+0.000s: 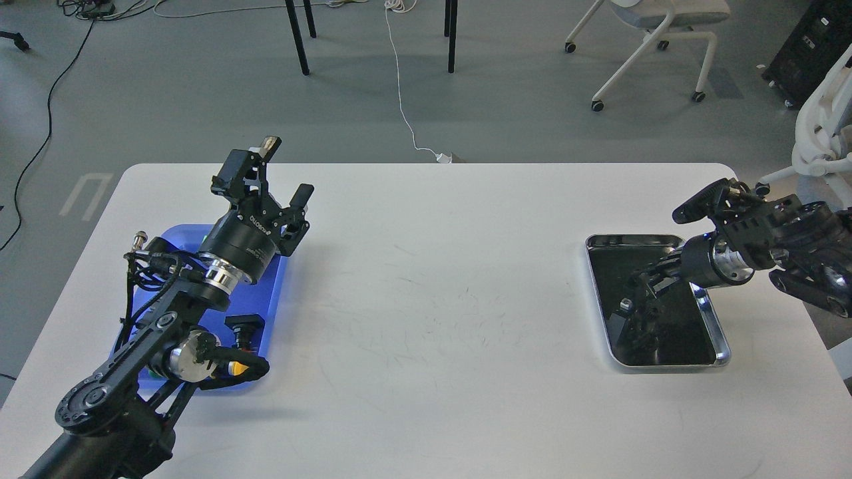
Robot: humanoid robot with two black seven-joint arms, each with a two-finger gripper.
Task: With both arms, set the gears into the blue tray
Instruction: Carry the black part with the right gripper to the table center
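Observation:
The blue tray (pixel 274 293) lies at the table's left and is mostly covered by my left arm. My left gripper (pixel 278 178) is raised over the tray's far right corner, open, with nothing between its fingers. My right gripper (pixel 640 293) reaches down into the silver metal tray (pixel 722 346) at the right. It is dark against the tray's black lining, so its fingers cannot be told apart. A small silvery piece (pixel 626 305) shows beside its tip. No gears can be made out in the dark silver tray or in the blue tray.
A black push-button part (pixel 239 327) and a yellow-capped one (pixel 234 367) rest in the blue tray's near right corner. The white table (pixel 439 299) stretches between the two trays. Chairs and cables stand on the floor beyond its far edge.

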